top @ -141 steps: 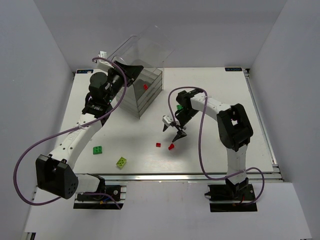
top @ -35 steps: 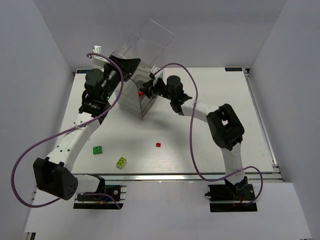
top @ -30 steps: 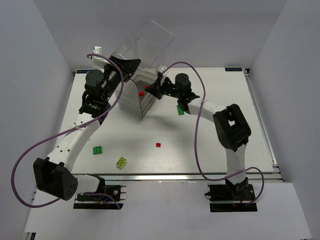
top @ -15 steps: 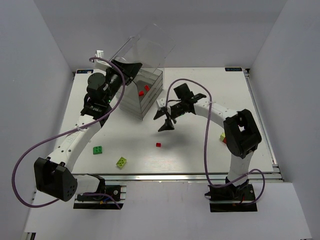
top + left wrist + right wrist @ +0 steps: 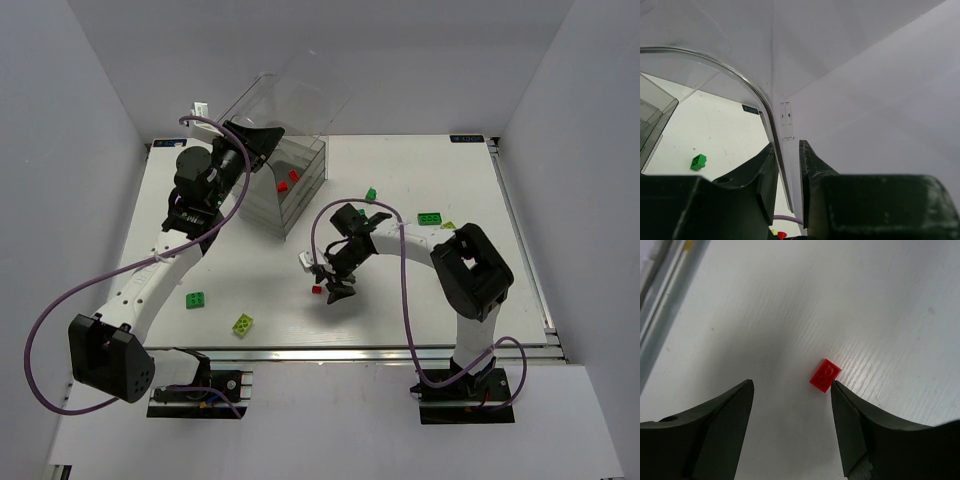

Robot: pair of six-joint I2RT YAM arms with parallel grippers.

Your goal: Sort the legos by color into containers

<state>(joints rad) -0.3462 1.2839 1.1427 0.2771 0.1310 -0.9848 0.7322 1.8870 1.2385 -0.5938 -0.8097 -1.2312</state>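
My right gripper (image 5: 323, 280) hangs open just above the table, and a small red lego (image 5: 825, 375) lies beside its right fingertip (image 5: 836, 386), untouched. The same red lego (image 5: 317, 289) shows in the top view. The clear box of stacked containers (image 5: 300, 195) stands at the back left, with two red legos (image 5: 288, 181) in an upper compartment. My left gripper (image 5: 787, 145) is shut on the rim of the box's clear rounded lid (image 5: 752, 87), holding it tilted up. Loose legos lie around: green (image 5: 196, 299), yellow-green (image 5: 242, 323), green (image 5: 370, 193) and green (image 5: 430, 218).
A yellow-green wedge (image 5: 448, 225) lies right of the far green brick. The purple cables (image 5: 60, 300) loop off both arms. White walls close in the table (image 5: 520, 290) on three sides. The metal rail (image 5: 380, 352) runs along the near edge.
My right gripper has left the box, opened, and swung down to the red lego on the table. A second red lego now lies in the box. The left arm keeps holding the lid.
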